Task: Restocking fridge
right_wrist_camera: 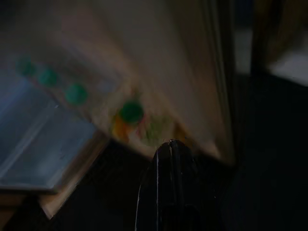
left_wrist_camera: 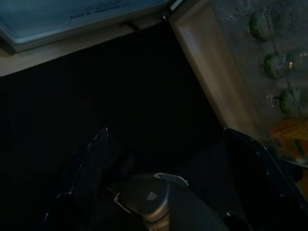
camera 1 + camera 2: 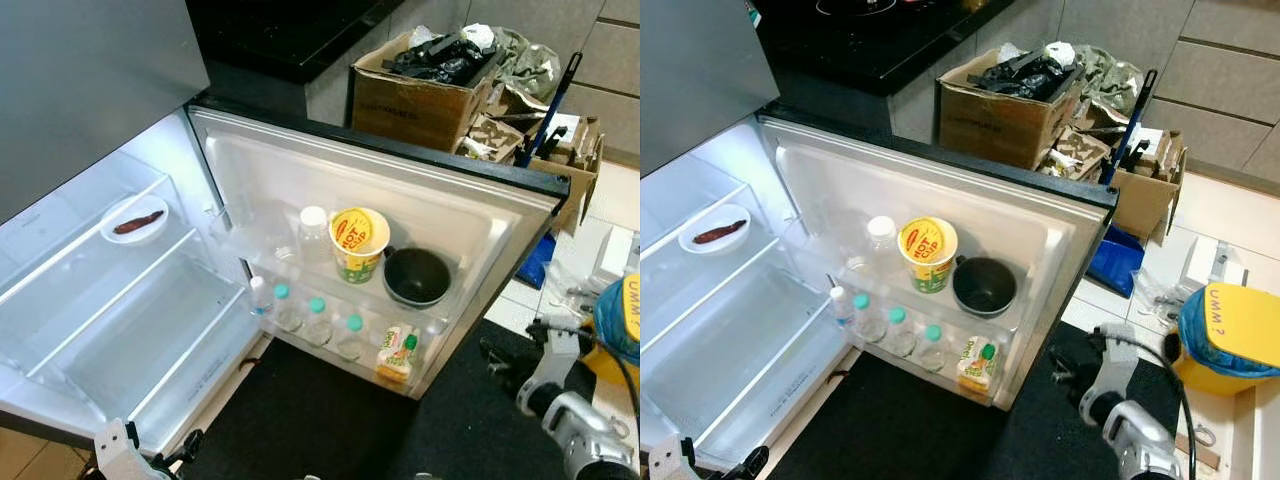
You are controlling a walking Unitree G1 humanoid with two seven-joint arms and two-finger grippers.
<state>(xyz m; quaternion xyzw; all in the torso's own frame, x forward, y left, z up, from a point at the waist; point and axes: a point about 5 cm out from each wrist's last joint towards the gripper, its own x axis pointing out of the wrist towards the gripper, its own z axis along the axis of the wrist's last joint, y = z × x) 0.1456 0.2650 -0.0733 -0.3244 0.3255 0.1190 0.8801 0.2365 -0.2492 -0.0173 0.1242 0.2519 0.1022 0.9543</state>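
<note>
Two end effectors are carried low w/ nothing held: left end effector (image 2: 163,178) is spread wide over the dark mat (image 3: 300,420), right end effector (image 1: 171,159) is pressed closed near the door's lower corner. Fridge (image 3: 120,330) is seen open, interior lit, shelves nearly bare exc. a small plate (image 3: 135,222). Door rack (image 3: 940,300) is stocked w/ a yellow cup (image 3: 928,250), black bowl (image 3: 984,287), green-capped bottles (image 3: 888,332) & a carton (image 3: 976,365). Judged approx.: an item should be fetched first, then placed on a bare shelf, door edge to be cleared carefully.
</note>
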